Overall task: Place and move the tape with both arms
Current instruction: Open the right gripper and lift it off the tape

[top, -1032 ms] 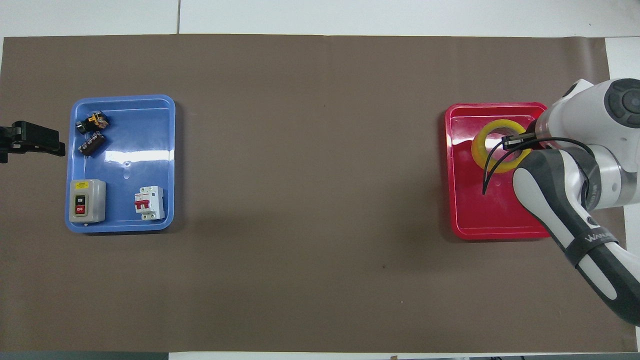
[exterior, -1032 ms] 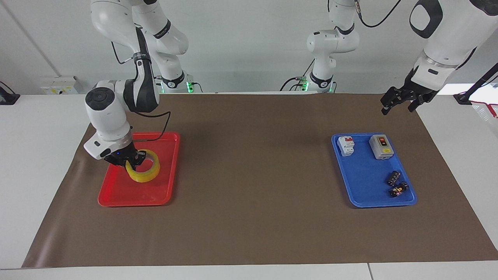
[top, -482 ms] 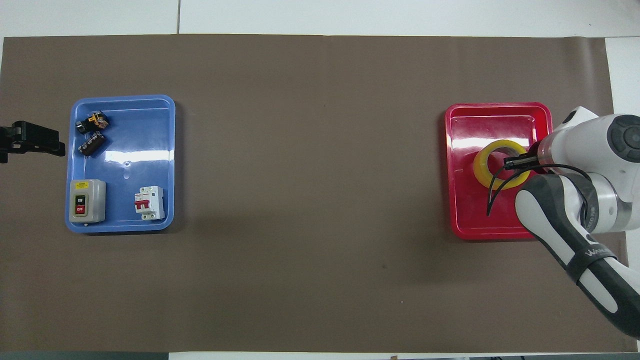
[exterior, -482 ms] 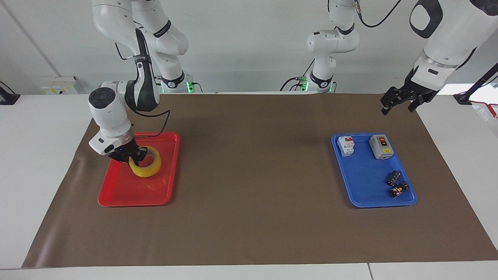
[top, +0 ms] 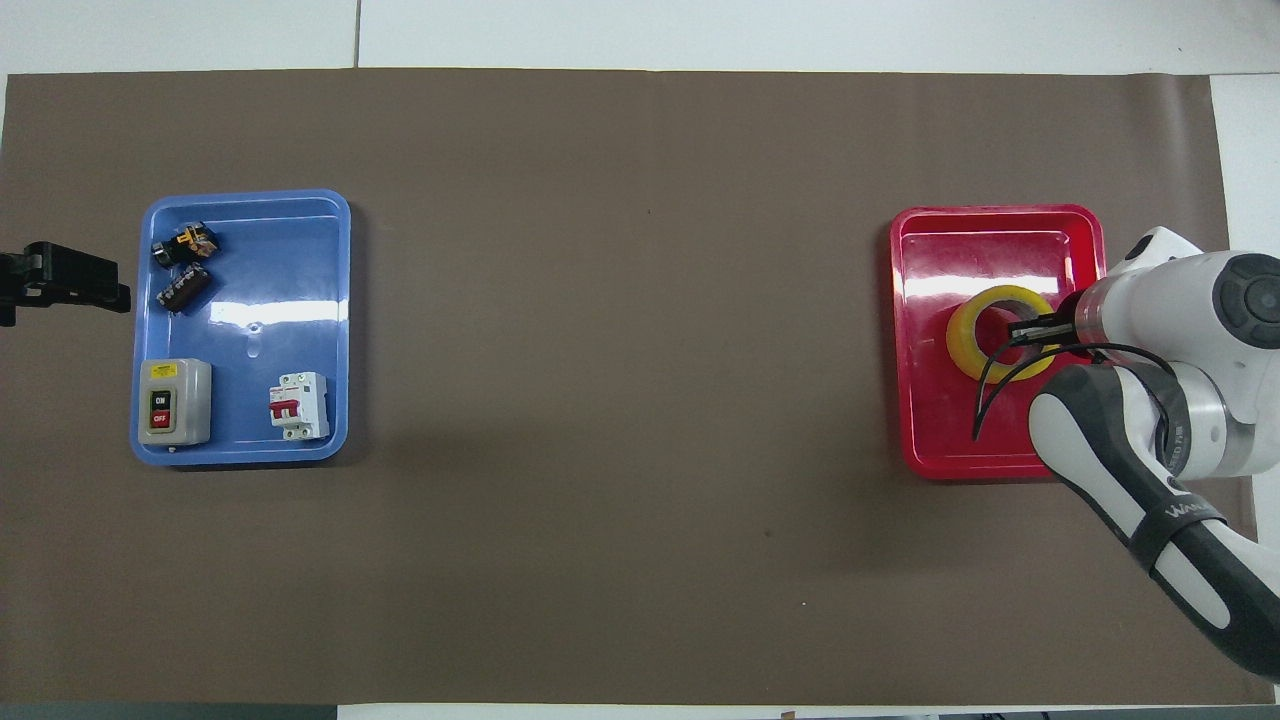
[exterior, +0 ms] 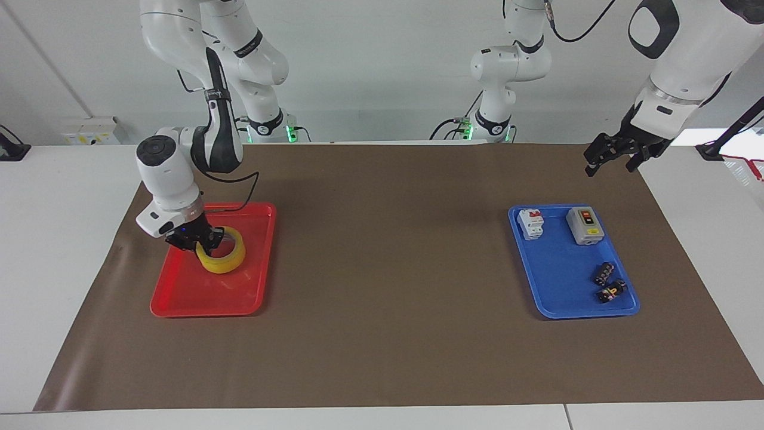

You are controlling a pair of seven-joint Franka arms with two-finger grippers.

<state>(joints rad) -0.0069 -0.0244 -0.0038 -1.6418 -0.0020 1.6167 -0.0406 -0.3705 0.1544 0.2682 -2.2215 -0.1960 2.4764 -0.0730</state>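
The tape is a yellow roll over the red tray, toward the right arm's end of the table. My right gripper is shut on the roll's wall, one finger inside the core, and holds it slightly tilted just above the tray floor. In the overhead view the tape sits over the middle of the red tray, with the right gripper on its rim. My left gripper waits open and empty in the air over the mat's edge, beside the blue tray; it also shows in the overhead view.
A blue tray at the left arm's end holds a grey switch box, a white circuit breaker and two small dark parts. A brown mat covers the table between the trays.
My right gripper has pulled the tape toward the robots, from the tray's farther part to its middle, and lowered it a little. The left arm has not moved.
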